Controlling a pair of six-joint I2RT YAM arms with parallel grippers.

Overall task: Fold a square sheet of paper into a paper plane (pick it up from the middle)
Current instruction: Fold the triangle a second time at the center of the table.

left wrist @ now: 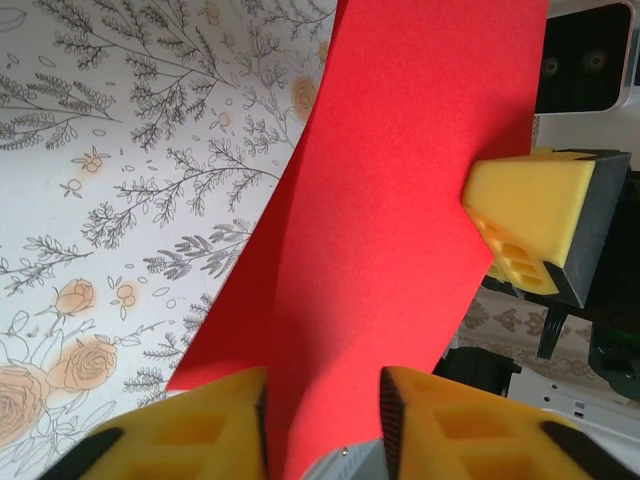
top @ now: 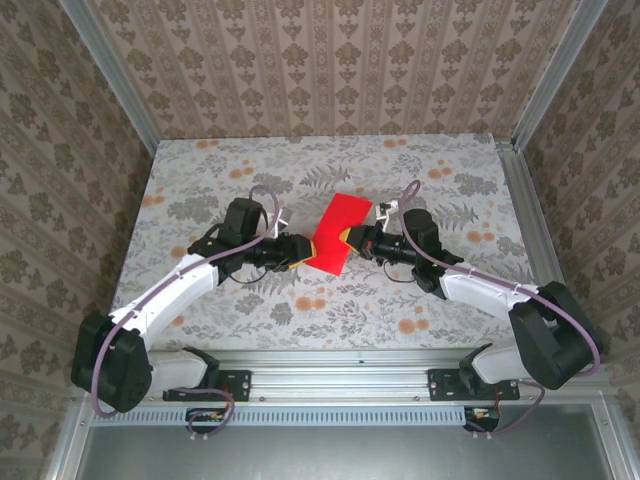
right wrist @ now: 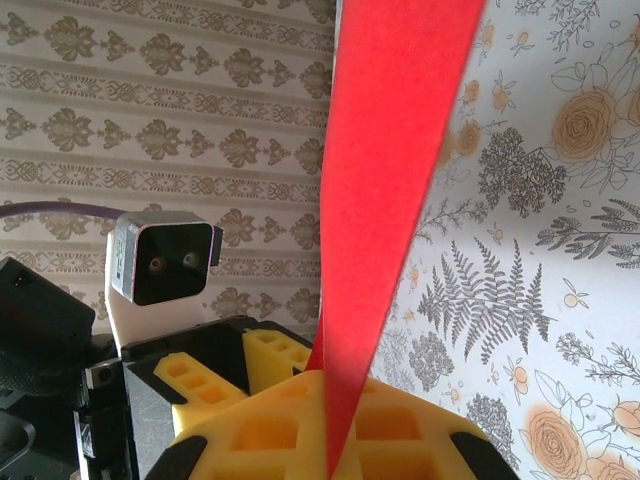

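I see a desk (top: 330, 310) in grey-fern and orange-flower print, beige patterned walls (top: 330, 70) around it, an aluminium rail (top: 350, 362) at its near edge.

In the top view, jaws cover the sheet of paper (top: 340, 225) at its 8 and 4 o'clock edges; both wrist views cut it off at 12 o'clock.
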